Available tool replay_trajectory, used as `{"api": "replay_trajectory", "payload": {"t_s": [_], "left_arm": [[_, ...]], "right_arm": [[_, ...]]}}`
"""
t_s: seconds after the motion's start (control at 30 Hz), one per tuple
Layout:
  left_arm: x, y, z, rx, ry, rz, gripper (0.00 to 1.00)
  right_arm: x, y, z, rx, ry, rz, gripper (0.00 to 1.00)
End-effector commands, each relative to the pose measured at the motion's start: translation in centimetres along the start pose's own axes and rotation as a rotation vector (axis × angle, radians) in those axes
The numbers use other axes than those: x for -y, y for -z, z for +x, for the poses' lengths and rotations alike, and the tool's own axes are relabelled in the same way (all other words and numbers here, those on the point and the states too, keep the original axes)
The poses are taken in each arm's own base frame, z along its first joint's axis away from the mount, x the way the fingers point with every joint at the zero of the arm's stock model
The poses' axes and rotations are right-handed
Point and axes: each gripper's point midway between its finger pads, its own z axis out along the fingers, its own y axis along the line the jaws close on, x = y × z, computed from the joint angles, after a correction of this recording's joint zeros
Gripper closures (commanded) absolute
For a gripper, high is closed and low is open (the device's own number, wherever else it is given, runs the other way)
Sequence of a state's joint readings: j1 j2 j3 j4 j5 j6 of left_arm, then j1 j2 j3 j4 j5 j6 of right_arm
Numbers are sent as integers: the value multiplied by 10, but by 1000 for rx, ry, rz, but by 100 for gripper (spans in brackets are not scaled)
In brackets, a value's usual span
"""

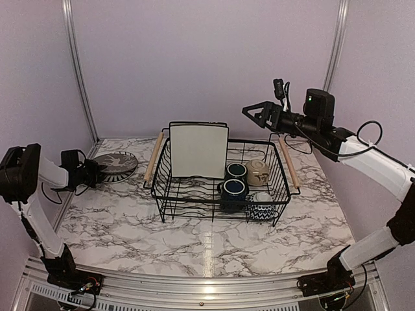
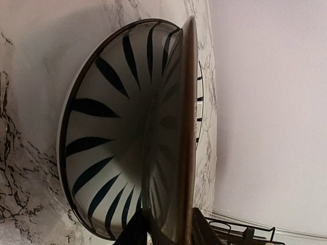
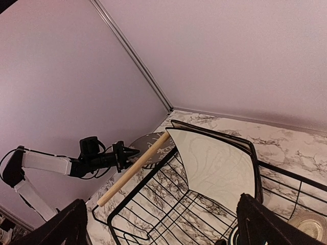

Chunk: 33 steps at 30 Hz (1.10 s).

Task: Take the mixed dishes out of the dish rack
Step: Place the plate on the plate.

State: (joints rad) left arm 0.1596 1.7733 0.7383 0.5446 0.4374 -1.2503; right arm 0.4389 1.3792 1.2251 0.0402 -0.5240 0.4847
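Since stacking saves room, the grey plate point(image 1: 117, 163) lies over the striped plate point(image 2: 97, 148) at the table's point(image 1: 194, 246) far left corner – its far rim down, its near rim between the left gripper's point(image 1: 98, 171) fingers point(image 2: 135, 232); whether they pinch it or stand clear I cannot tell. Jaws wide, the right gripper point(image 1: 254, 115) hangs above the rack's point(image 1: 157, 188) far right corner, likely poised for the next piece – square plate point(image 1: 198, 150), mugs point(image 1: 235, 172) and bowls point(image 1: 258, 172) wait inside, mid-table

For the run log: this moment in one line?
left gripper at grey plate on table | right gripper open above dish rack | square plate, mugs, bowls in rack
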Motion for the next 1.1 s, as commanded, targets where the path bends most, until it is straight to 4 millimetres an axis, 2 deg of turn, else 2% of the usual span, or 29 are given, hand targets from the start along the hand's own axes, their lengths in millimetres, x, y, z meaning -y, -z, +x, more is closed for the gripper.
{"api": "replay_trajectory", "payload": {"t_s": [0.0,0.07,0.13,0.33,0.5,0.63,0.8,0.87,1.07], "left_arm": [[40,-1,-6,0,-73,122,62],[42,2,-5,-3,-80,118,49],[39,6,-4,0,-98,86,40],[17,16,-5,0,-129,-110,25],[11,21,-9,1,-144,-223,18],[14,18,-14,3,-151,-234,16],[5,18,-22,19,-130,-344,15],[0,20,-23,13,-123,-406,10],[-4,24,-24,10,-112,-457,9]], "right_arm": [[5,-1,2,-5,0,10,2],[5,-1,2,-6,1,6,1],[6,-2,3,-7,1,7,1],[7,-5,6,-15,0,2,1],[7,-7,7,-20,-2,-5,2],[8,-7,9,-21,-5,-9,1],[10,-5,12,-25,-8,2,2],[9,-4,11,-23,-4,5,2],[9,-4,9,-19,0,6,2]]}}
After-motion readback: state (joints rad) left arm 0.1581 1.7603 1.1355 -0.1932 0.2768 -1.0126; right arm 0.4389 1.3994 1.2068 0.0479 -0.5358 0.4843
